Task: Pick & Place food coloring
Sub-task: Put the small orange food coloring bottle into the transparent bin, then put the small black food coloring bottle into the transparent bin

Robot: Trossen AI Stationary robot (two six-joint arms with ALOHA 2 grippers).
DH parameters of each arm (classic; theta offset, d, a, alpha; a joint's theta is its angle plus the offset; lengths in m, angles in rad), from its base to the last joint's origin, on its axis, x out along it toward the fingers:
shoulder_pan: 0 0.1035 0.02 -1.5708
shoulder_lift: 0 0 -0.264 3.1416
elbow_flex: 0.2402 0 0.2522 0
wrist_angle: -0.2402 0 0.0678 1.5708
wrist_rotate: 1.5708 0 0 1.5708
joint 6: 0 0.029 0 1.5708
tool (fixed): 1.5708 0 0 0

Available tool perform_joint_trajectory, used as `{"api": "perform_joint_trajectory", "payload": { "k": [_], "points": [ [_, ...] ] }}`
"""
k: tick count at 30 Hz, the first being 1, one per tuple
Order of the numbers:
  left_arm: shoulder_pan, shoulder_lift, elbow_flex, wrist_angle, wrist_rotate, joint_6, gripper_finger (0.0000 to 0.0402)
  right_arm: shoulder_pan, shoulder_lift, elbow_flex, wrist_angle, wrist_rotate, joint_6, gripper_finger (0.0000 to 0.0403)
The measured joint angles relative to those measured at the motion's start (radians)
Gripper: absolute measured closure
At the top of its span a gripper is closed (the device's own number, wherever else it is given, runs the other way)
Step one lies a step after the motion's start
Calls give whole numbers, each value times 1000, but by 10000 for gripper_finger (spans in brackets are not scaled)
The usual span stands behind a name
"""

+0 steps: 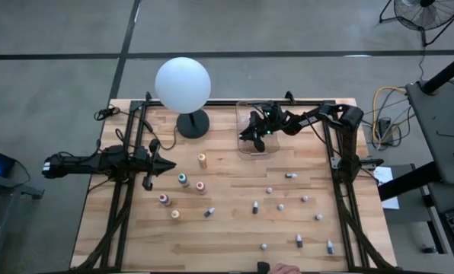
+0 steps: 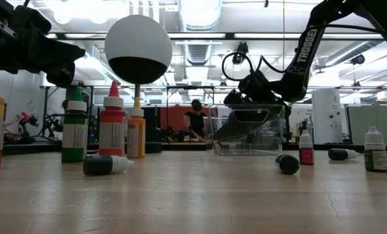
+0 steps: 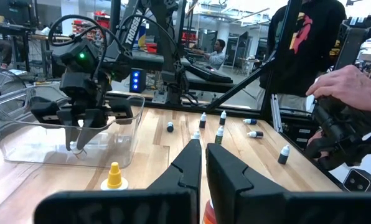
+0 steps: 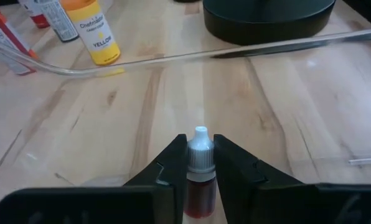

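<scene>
Right tool down in the bin with a bottle, left one just hanging out

Going left to right: the left tool (image 1: pixel 168 164) sits pinched fully together and empty over the pale wooden desk (image 1: pixel 234 228). Next to it stand the bigger dropper bottles (image 1: pixel 183 180) with orange, teal, pink and yellow bodies, near the white globe lamp on its black base (image 1: pixel 183 84). Past those, the clear plastic bin (image 1: pixel 246 146) has the right tool (image 4: pixel 200 163) inside it, fingers narrow around a small red dropper bottle with a white cap (image 4: pixel 200 180). The tiny dark-and-white bottles (image 1: pixel 255 207) are scattered over the right half.
</scene>
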Motion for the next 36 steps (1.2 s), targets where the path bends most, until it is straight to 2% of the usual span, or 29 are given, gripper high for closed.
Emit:
{"api": "perform_joint_trajectory", "payload": {
  "k": [9, 19, 31, 36],
  "points": [
    [0, 0, 0, 0, 0, 0, 401, 0, -5, -1, -2, -48, 28, 269],
    [0, 0, 0, 0, 0, 0, 401, 0, -24, -2, 27, -53, 103, 240],
    [0, 0, 0, 0, 0, 0, 401, -9, -215, -16, -100, -40, 73, 234],
    [0, 0, 0, 0, 0, 0, 401, -8, -353, -36, -194, 2, 74, 234]
  ]
}}
